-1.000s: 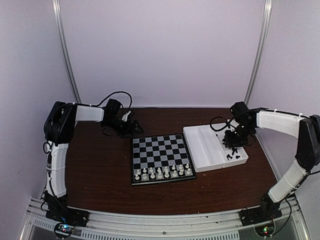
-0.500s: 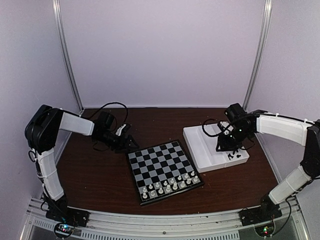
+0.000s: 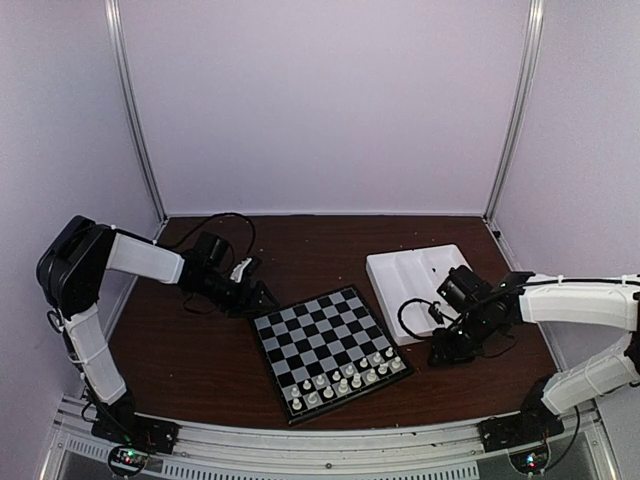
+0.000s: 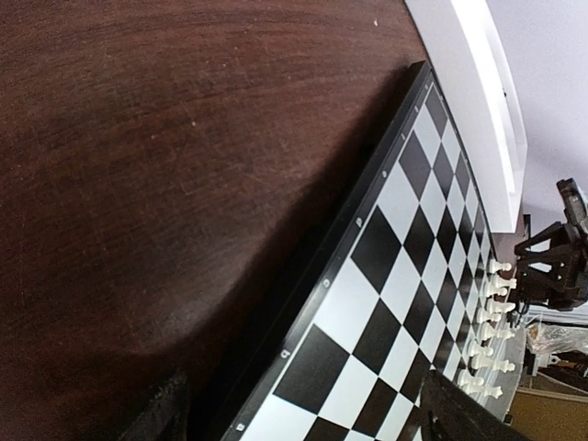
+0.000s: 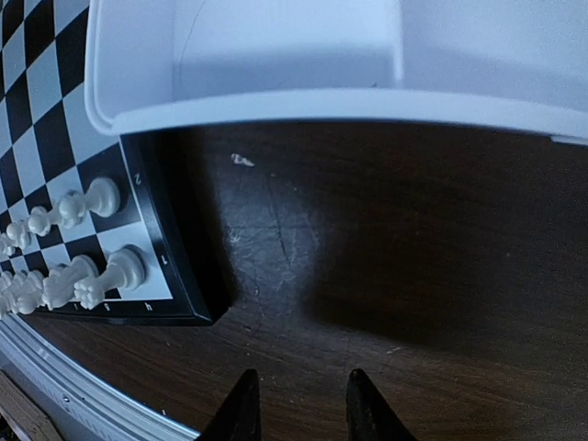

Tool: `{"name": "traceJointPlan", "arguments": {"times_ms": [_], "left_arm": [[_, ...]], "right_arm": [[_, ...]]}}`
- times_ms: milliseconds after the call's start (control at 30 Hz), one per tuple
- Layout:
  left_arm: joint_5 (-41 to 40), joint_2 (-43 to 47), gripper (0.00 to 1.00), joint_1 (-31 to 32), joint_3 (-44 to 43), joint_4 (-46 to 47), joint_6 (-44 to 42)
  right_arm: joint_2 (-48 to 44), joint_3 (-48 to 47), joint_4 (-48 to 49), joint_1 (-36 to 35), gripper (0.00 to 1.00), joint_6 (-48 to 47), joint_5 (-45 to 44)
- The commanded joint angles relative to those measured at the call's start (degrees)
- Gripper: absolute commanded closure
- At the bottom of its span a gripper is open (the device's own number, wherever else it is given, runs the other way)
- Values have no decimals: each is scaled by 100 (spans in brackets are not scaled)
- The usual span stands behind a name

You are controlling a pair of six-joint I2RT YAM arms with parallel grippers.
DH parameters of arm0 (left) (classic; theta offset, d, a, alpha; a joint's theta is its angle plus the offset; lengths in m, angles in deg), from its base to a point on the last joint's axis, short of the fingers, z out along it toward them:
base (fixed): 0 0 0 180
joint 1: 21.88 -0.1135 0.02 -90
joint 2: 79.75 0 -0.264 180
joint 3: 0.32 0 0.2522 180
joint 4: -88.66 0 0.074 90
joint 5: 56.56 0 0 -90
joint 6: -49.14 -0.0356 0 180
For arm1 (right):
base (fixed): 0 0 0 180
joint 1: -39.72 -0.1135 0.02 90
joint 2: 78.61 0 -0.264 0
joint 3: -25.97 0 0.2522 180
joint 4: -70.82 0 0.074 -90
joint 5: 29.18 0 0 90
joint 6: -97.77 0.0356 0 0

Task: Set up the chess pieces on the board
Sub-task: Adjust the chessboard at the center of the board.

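The board (image 3: pixel 318 338) lies turned at an angle in the middle of the table, with white chessmen (image 3: pixel 345 380) on its two near rows. My left gripper (image 3: pixel 262 297) is open at the board's far left corner. In the left wrist view its fingers (image 4: pixel 165 409) stand wide apart on either side of the board's black frame (image 4: pixel 367 207). My right gripper (image 3: pixel 440 352) hangs low over bare table in front of the white tray (image 3: pixel 400 275). It is open and empty in the right wrist view (image 5: pixel 301 404). I can make out no black chess pieces; my right arm hides part of the tray.
The tray's near wall (image 5: pixel 276 106) lies just beyond my right gripper, and the board's corner (image 5: pixel 175 308) with white chessmen (image 5: pixel 101 197) is to its left. A metal rail (image 3: pixel 330 440) runs along the near table edge. Cables trail behind both wrists.
The board has turned counter-clockwise and slid nearer, with my left gripper following its far left corner. My right gripper has left the tray's right compartment and come down over the table in front of it.
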Motion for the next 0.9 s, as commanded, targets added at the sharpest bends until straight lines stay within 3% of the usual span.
{"name": "traceJointPlan", "arguments": {"times_ms": [0,233,367,867], "left_arm": [[-400,43,13,19,80,-88,123],[-391,103,12,19,148,79,219],[-376,109,12,19,174,66,197],[-521,271,12,19,460,122,238]], "right_arm": [[-103,308,500,-553,70,897,44],[-68,626,1197,-1088,86,1428,31],[235,571,1483,-1239,100,1485,13],[1180,-13,1709,-1345,100,1262,-444]]}}
